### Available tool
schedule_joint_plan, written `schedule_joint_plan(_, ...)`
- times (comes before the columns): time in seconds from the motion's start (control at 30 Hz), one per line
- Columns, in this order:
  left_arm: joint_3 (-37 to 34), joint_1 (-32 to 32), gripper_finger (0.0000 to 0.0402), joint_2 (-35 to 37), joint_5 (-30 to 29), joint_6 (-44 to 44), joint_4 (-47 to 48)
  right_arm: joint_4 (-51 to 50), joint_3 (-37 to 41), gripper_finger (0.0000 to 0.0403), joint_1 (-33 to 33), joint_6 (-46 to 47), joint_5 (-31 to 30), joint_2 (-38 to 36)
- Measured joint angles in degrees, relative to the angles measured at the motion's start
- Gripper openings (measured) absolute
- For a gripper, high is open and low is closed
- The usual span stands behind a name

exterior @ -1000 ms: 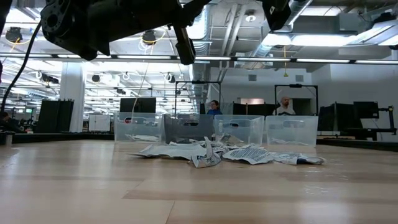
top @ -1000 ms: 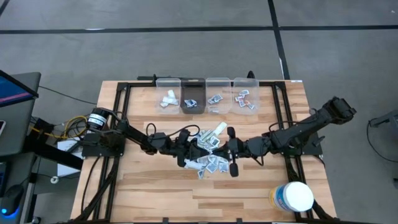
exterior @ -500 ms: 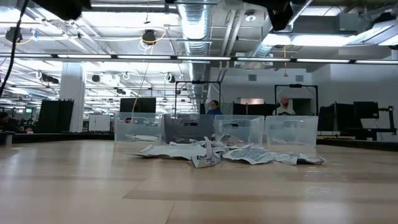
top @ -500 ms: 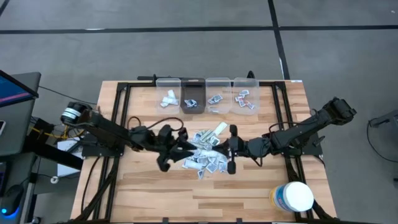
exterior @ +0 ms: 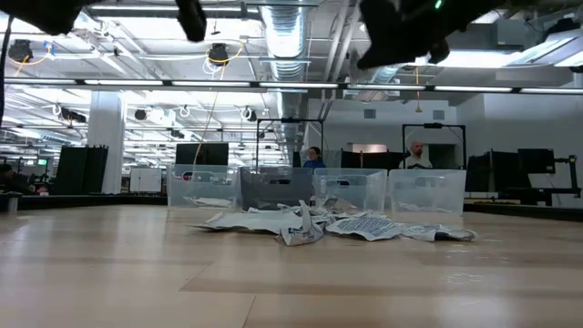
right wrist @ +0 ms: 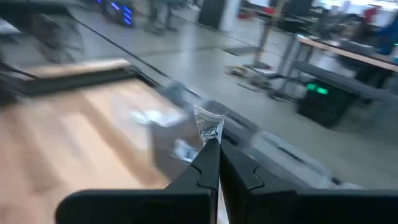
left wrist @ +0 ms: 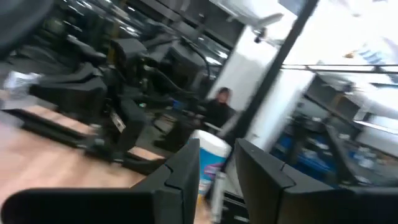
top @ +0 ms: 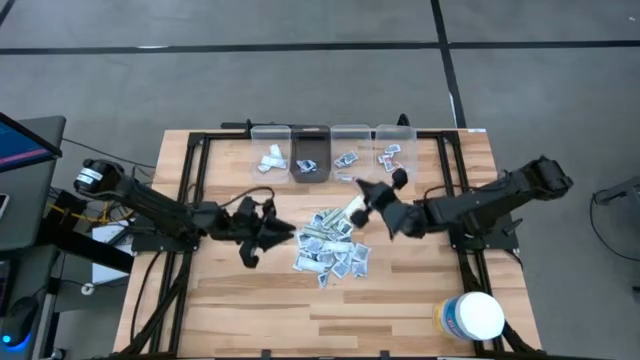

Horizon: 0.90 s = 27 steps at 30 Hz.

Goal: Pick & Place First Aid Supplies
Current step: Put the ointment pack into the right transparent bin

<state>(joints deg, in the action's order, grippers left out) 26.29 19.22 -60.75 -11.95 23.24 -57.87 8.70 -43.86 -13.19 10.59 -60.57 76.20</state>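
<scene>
From above, the first aid packets point(top: 330, 250) lie in a loose heap at the middle of the wooden table point(top: 420, 310), with four bins point(top: 330, 152) in a row along the far edge, each holding a few sorted packets. The right gripper point(top: 372, 196) hangs above the table between the heap and the bins, just in front of the two right-hand bins. Only the right wrist view shows its state: the two dark fingers point(right wrist: 202, 165) are pressed together on a small crinkled packet point(right wrist: 208, 126) that sticks up from their tips, with a clear bin blurred beyond.

The left gripper point(top: 262, 236) is raised just left of the heap. The left wrist view shows its fingers point(left wrist: 180, 177) a narrow gap apart with nothing between them, and past them the large white tub point(left wrist: 208, 163), which the high view places at the table's near right corner point(top: 472, 316).

The low view shows the heap point(exterior: 328, 224) flat on the wood in front of the bins point(exterior: 314, 189), both arms only as dark shapes at the upper edge, and two people standing far back in the room.
</scene>
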Motion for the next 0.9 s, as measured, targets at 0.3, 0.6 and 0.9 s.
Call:
schedule_joint_plan(0.3,-5.7,-9.1,0.01,7.5,-0.5,-2.8,-0.1,-9.6,0.0,0.0,18.9,0.0,2.4,0.0)
schedule_joint_plan(0.6,-8.3,-22.5,0.01,11.5,-1.6,-8.0,0.0,-17.5,0.0,0.0,28.6,-0.4,4.4,0.0)
schedule_joint_plan(0.9,-8.6,-31.9,0.01,11.7,-1.6,-9.3,0.9,-26.8,0.0,0.0,34.1,0.4,8.1,0.0)
